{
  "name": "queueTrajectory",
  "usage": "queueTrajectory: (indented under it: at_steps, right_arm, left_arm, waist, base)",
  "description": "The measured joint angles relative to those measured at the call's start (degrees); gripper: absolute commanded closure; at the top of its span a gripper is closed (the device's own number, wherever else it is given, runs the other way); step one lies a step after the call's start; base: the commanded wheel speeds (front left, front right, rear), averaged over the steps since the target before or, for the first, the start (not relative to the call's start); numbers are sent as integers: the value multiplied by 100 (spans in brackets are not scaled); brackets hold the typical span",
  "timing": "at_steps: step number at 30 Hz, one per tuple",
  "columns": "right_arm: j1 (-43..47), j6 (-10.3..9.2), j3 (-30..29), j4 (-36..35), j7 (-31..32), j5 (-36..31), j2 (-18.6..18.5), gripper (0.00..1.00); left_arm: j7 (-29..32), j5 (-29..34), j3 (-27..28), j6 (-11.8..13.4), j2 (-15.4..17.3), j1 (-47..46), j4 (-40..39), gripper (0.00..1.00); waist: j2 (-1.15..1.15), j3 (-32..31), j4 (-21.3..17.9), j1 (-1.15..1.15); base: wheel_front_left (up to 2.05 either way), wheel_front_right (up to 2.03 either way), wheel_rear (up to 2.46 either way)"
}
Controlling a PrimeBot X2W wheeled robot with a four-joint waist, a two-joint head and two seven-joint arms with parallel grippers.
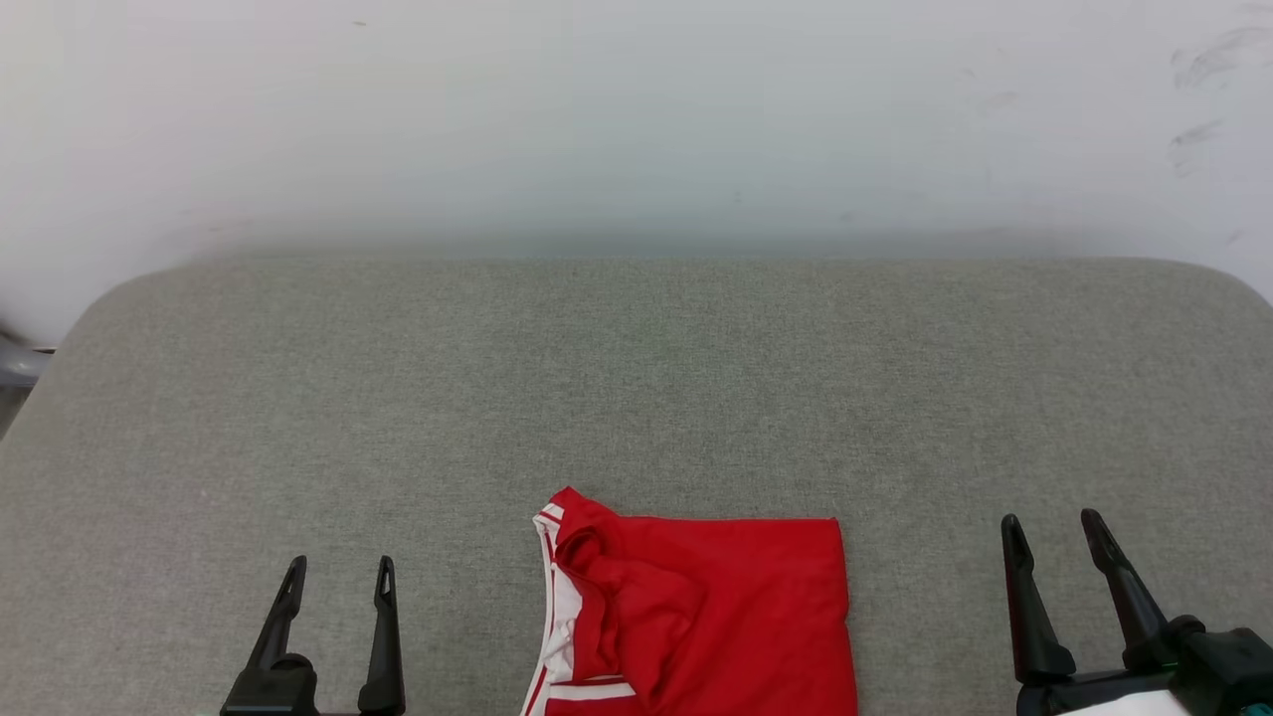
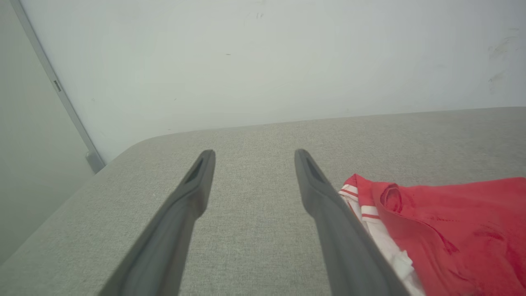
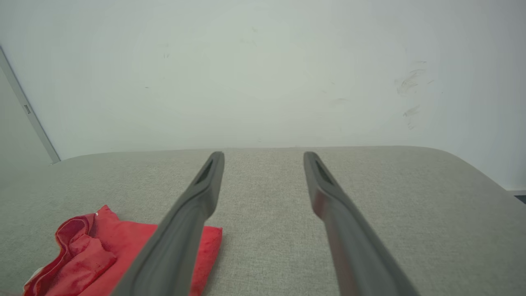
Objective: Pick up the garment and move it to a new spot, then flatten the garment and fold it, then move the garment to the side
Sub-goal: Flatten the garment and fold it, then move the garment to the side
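The garment (image 1: 726,617) is a red shirt with white, red-striped trim, folded into a compact rectangle at the near middle of the grey padded table (image 1: 636,398). Its striped trim edge faces left. My left gripper (image 1: 340,575) stands open at the lower left, apart from the garment, with nothing between its fingers. My right gripper (image 1: 1054,527) stands open at the lower right, also apart from it. In the left wrist view the garment (image 2: 452,230) lies right of my left gripper (image 2: 254,155). In the right wrist view the garment (image 3: 107,250) lies left of my right gripper (image 3: 263,157).
A pale wall (image 1: 636,119) rises right behind the table's far edge. The table has rounded far corners, and a grey metal strip (image 2: 57,90) runs down the wall past its left corner. Bare grey fabric stretches on both sides of the garment and beyond it.
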Motion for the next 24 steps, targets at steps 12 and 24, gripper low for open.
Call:
queueTrajectory:
  at_steps: [12,24]
  right_arm:
    - [58,0,41,-11,35,-31,1,0]
    - [-962,0,155,-258,689,-192,-281,0]
  left_arm:
    - [0,3,10,-1,-14,18,23,0]
    - [0,9,-16,-4,-52,-17,46,0]
  waist:
    - [0,-11,15,0]
    - [0,75,103,1]
  base:
    - [0,0,0]
    - [0,0,0]
